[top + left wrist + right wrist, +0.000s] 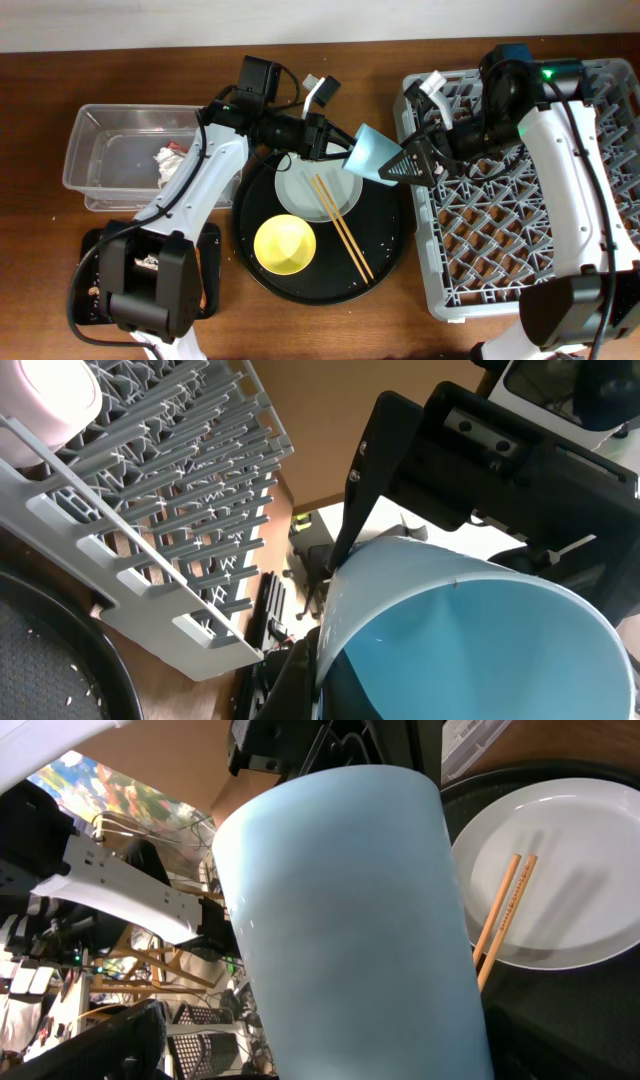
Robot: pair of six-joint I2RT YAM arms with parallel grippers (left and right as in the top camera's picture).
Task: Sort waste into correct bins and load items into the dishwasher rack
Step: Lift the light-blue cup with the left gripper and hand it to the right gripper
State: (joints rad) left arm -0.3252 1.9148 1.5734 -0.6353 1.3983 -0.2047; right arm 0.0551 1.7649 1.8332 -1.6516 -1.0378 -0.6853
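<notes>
The blue cup (372, 152) hangs in the air between both grippers, above the right rim of the round black tray and just left of the grey dishwasher rack (500, 260). My left gripper (338, 142) is shut on its rim; the left wrist view looks into the cup (480, 650). My right gripper (408, 165) is around the cup's other end, one finger against its wall, jaws apart; the cup (350, 920) fills the right wrist view. The grey-green plate (300, 190) bears the chopsticks (340, 225). The yellow bowl (284, 245) sits in front. A pink cup (50, 400) stands in the rack.
The round black tray (390, 260) holds the plate and the bowl. The clear tub (90, 150) at the left holds white tissue (165, 160) and a red wrapper (178, 148). The small black tray (95, 300) lies partly under my left arm's base.
</notes>
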